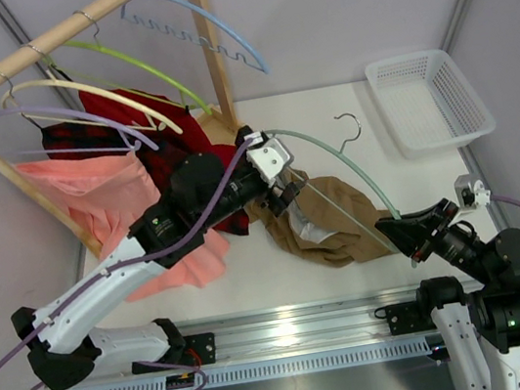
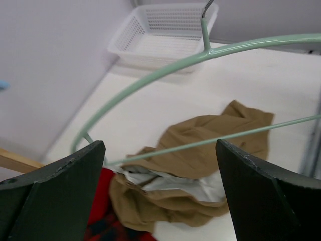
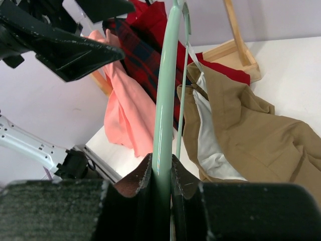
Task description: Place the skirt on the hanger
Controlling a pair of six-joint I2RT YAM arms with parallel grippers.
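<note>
Looking down from the top camera, I saw the skirt (image 1: 335,221) crumpled mid-table, toward the near edge, with the hanger (image 1: 349,166) arched above it. In the left wrist view, the left gripper (image 2: 159,148) stood wide open, the hanger's lower bar passing between its fingers over the skirt. In the right wrist view, the right gripper (image 3: 161,171) was clamped tight on the hanger's end.

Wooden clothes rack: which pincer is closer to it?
Left. The left pincer hangs open over the skirt, just in front of the wooden rack; the right pincer, clamped on the hanger, sits well off to the right.
</note>
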